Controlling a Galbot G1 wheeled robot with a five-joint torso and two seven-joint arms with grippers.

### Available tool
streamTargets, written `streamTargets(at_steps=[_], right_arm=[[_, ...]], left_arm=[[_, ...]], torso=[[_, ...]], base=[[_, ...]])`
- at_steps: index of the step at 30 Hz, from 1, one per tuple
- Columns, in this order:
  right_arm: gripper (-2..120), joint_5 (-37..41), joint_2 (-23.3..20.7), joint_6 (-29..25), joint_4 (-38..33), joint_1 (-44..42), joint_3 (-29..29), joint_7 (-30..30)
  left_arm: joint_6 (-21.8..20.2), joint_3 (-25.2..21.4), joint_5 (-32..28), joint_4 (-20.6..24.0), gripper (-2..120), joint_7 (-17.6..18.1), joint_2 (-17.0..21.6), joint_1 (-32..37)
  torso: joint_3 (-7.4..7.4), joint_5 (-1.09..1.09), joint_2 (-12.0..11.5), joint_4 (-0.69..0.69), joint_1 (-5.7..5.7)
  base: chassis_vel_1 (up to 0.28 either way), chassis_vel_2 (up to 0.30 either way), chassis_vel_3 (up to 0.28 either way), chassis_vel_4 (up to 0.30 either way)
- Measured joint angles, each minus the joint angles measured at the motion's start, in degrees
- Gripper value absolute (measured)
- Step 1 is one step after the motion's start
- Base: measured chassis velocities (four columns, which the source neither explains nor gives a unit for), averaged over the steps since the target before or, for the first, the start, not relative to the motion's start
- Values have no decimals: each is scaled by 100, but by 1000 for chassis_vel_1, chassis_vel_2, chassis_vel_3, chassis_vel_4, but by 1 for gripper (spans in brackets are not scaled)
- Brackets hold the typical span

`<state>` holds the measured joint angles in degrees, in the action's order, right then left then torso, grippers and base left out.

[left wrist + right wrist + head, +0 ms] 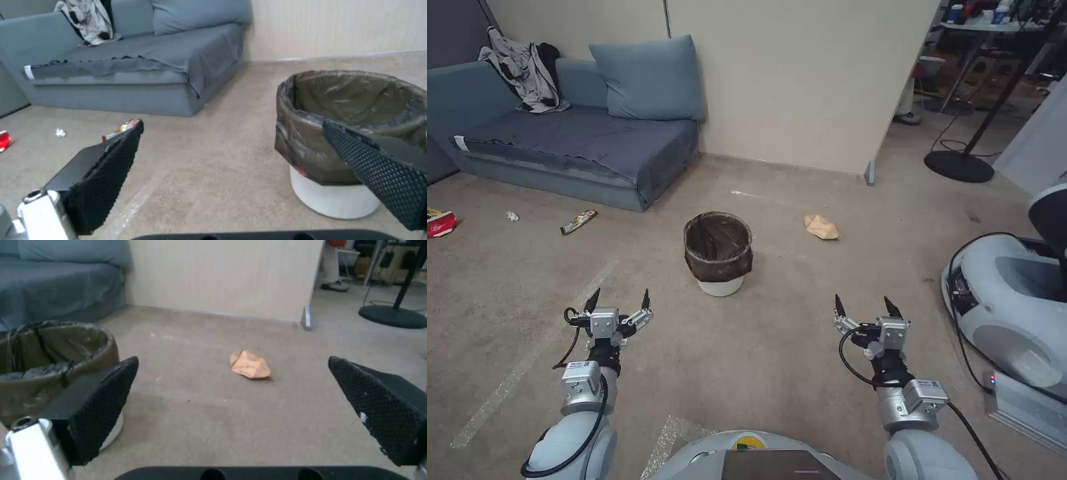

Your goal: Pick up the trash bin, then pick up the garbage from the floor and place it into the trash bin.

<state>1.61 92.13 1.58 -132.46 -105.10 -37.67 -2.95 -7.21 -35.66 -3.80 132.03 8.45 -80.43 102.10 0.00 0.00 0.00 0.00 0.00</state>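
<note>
While trash bin (718, 252) stands upright, mouth up, both grippers (618, 301) (864, 307) spread, empty.

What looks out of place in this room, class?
Litter lies on the carpet instead of in the upright trash bin: a crumpled tan paper bag to its right, and a snack wrapper, white paper wad and red carton near the sofa.

From the head we look forward and down across the floor; our wrist views sit low, facing ahead. Both share the trash bin (351, 133) at their inner sides.
</note>
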Motion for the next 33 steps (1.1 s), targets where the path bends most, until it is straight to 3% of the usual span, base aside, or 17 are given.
streamTargets(at_steps=[33], right_arm=[[100,-37,0,48,7,-4,79,-1]], left_arm=[[11,13,-4,41,100,-3,6,52]], torso=[[0,-1,0,-1,0]], base=[[-106,107,106,-112]])
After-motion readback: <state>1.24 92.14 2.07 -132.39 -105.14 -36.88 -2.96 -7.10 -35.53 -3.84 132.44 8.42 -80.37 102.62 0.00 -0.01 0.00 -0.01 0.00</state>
